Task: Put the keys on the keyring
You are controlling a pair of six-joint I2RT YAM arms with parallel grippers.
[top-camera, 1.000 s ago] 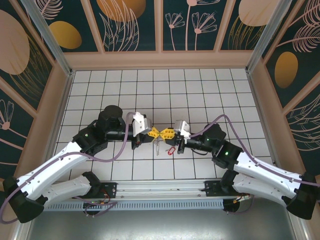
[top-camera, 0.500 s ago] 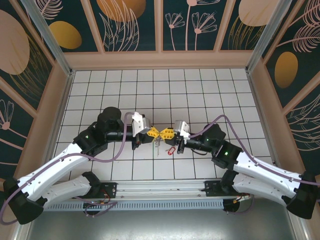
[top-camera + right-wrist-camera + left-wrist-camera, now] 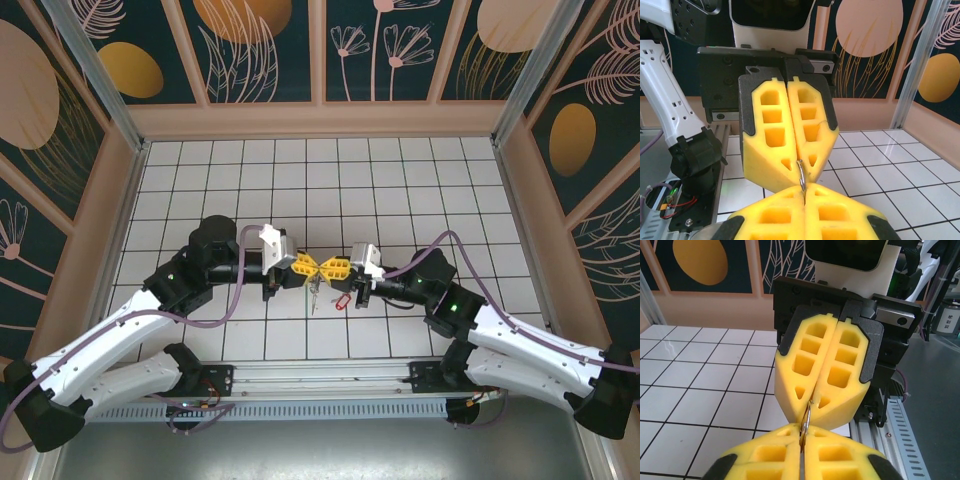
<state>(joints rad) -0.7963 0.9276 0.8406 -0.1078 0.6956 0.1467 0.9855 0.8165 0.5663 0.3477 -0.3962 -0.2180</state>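
My left gripper (image 3: 308, 267) and right gripper (image 3: 332, 267) meet tip to tip above the middle of the tiled floor. Both are shut on the keyring (image 3: 805, 422), a thin metal loop seen edge-on between the yellow pads (image 3: 840, 390). In the right wrist view the keyring (image 3: 801, 177) bridges my right gripper (image 3: 804, 200) at the bottom and the left gripper (image 3: 799, 167) facing it. From above, small silvery keys (image 3: 315, 291) hang just below the meeting tips. A red tag (image 3: 342, 299) sits under the right gripper; I cannot tell if it hangs or lies on the tiles.
The white tiled floor (image 3: 320, 180) is walled by tan boards and patterned panels (image 3: 320, 50). A metal rail (image 3: 320, 385) with the arm bases runs along the near edge. Purple cables (image 3: 440, 245) loop over both arms.
The left arm's wrist has shifted slightly to the left and turned a little. Both grippers stay tip to tip, still shut on the keyring.
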